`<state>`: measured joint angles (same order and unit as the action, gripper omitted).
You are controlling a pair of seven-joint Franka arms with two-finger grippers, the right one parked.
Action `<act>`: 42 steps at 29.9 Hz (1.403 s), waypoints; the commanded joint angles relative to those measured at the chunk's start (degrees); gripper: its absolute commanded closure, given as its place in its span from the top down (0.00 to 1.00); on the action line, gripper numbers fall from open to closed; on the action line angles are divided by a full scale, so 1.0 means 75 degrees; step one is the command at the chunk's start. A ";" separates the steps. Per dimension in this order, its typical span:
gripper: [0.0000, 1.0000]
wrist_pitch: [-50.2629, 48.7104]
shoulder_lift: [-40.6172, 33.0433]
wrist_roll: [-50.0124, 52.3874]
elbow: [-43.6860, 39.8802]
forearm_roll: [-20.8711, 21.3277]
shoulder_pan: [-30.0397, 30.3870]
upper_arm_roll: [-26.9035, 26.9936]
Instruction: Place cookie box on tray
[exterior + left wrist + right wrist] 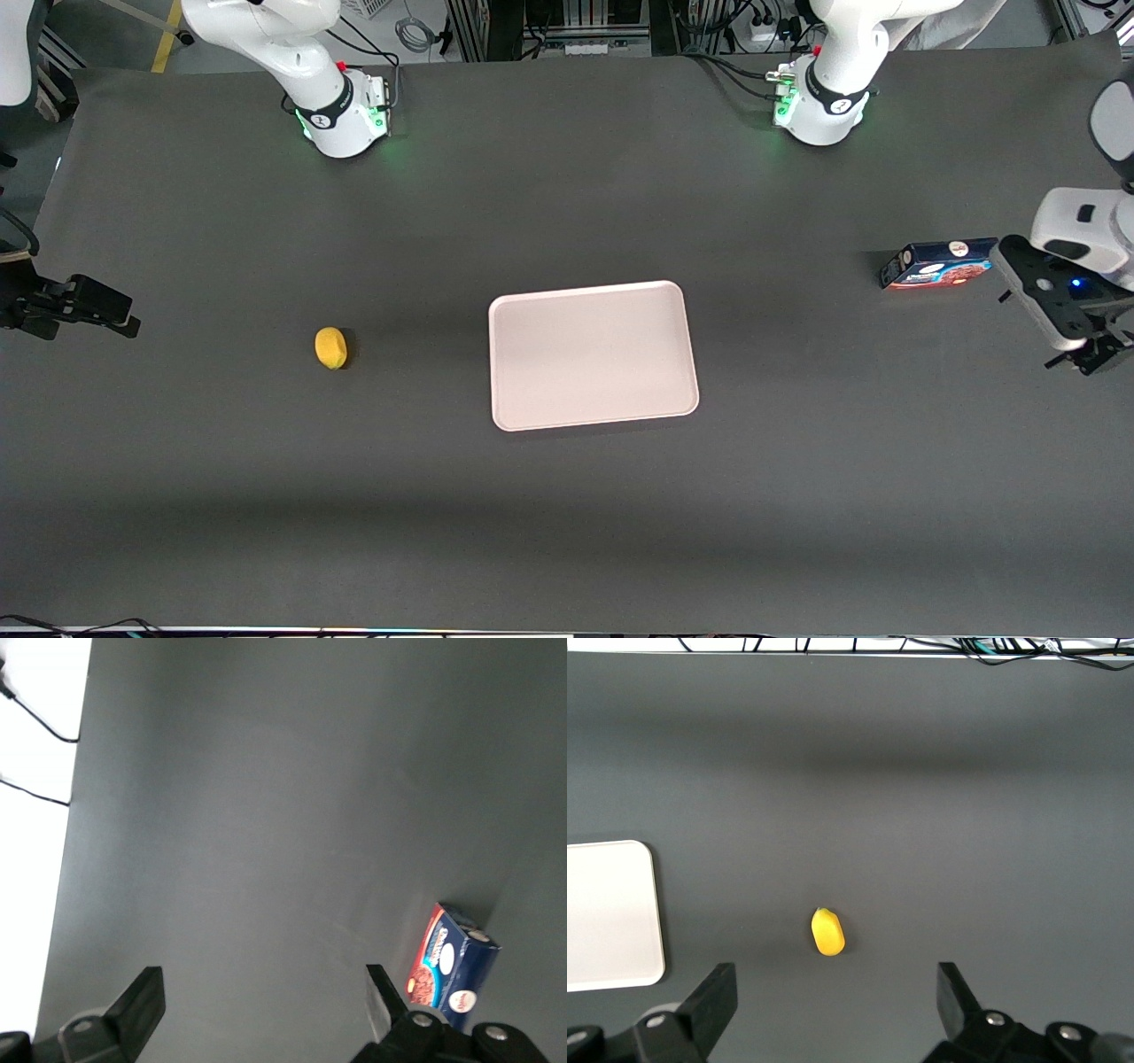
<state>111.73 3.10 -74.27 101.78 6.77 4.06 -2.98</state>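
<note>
The cookie box (939, 264), a slim navy carton with a red-brown cookie picture, lies on the dark table mat toward the working arm's end. It also shows in the left wrist view (452, 967), just outside one finger (383, 997). My gripper (1088, 359) hangs above the mat beside the box, a little nearer the front camera and closer to the table's end. It is open (264, 1001), with only bare mat between its fingers. The pale pink tray (594, 354) lies flat at the middle of the table with nothing on it, well apart from the box.
A small yellow rounded object (330, 347) rests on the mat beside the tray, toward the parked arm's end; the right wrist view shows it (827, 932) and a corner of the tray (607, 912). The two arm bases (341, 115) (819, 106) stand farthest from the front camera.
</note>
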 commanded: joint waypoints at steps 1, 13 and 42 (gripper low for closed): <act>1.00 0.0898 -0.1128 -0.0702 0.1698 0.0105 0.0009 0.0116; 1.00 0.2188 -0.2370 -0.1137 0.4018 0.0081 -0.0002 0.0690; 1.00 0.2740 -0.2675 -0.3644 0.5824 -0.0316 0.0056 0.1757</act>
<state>135.70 -15.19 -97.06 144.26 6.71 4.61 9.10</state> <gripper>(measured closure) 0.000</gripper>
